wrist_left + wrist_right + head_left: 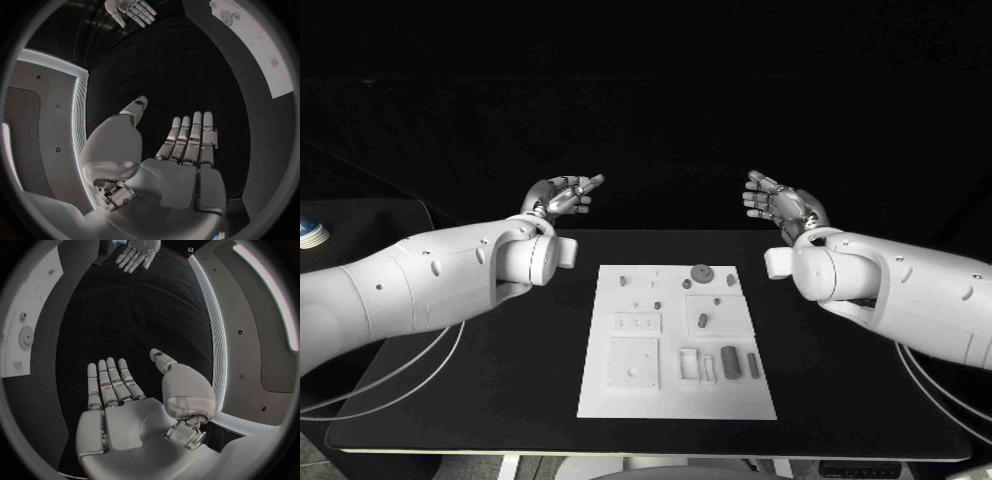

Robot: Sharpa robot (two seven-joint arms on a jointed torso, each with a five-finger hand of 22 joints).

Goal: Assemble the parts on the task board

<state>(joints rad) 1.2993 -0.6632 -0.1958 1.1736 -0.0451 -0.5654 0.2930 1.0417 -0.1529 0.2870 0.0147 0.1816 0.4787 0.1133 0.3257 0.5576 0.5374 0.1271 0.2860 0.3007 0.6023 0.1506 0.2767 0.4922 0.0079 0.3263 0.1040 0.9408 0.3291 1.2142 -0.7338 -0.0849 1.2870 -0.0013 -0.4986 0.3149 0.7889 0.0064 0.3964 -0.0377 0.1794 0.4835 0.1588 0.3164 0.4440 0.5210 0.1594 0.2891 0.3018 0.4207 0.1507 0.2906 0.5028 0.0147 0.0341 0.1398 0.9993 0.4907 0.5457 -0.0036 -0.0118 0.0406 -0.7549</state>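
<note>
The room behind is very dark. A black table stands in the middle. A bit of pale floor shows below it.

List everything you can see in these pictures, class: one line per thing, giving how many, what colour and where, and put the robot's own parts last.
Table: one, black, under everything, in front of the robot.
Task board: one, white, flat in the middle of the table, between the two arms.
Parts: several, dark grey, small, spread over the board; a round one lies near its far edge, upright bars near its near right corner. The exact count is too small to tell.
Cables: a few, pale, hanging below the left arm at the table's left side.
Left hand: one, silver, raised beyond the board's far left, fingers apart, holding nothing.
Right hand: one, silver, raised beyond the board's far right, fingers apart, holding nothing.
</note>
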